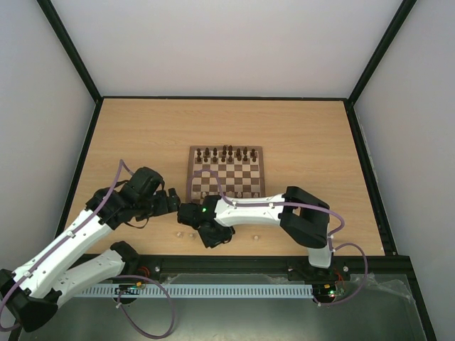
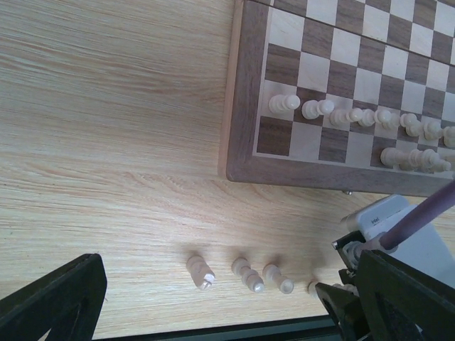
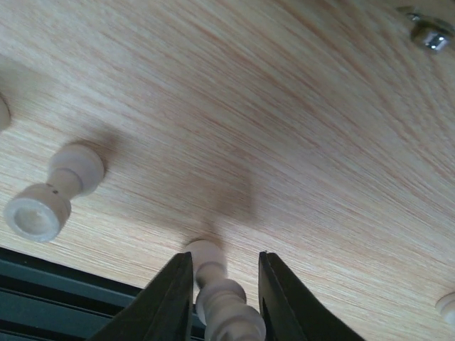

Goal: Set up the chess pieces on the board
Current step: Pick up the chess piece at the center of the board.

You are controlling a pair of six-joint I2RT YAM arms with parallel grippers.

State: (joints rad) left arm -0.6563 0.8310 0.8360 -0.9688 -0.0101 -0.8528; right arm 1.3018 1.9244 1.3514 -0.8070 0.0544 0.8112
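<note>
The board (image 1: 193,186) lies mid-table, with dark chess pieces (image 1: 225,153) along its far row and cream ones (image 1: 238,193) on its near rows. Loose cream pieces (image 2: 200,272) stand on the table in front of the board's near left corner. My right gripper (image 3: 224,284) is low there, open, its fingers straddling one upright cream piece (image 3: 222,302); the left finger touches it and a gap shows on the right. My left gripper (image 2: 220,312) is wide open and empty above the loose pieces, left of the right gripper (image 1: 206,233).
Another cream piece (image 3: 53,195) stands left of the straddled one, and one more (image 3: 448,307) is at the right edge. The table's near edge and a dark rail (image 1: 234,261) run just in front of the loose pieces. The board's corner (image 2: 238,167) is close by.
</note>
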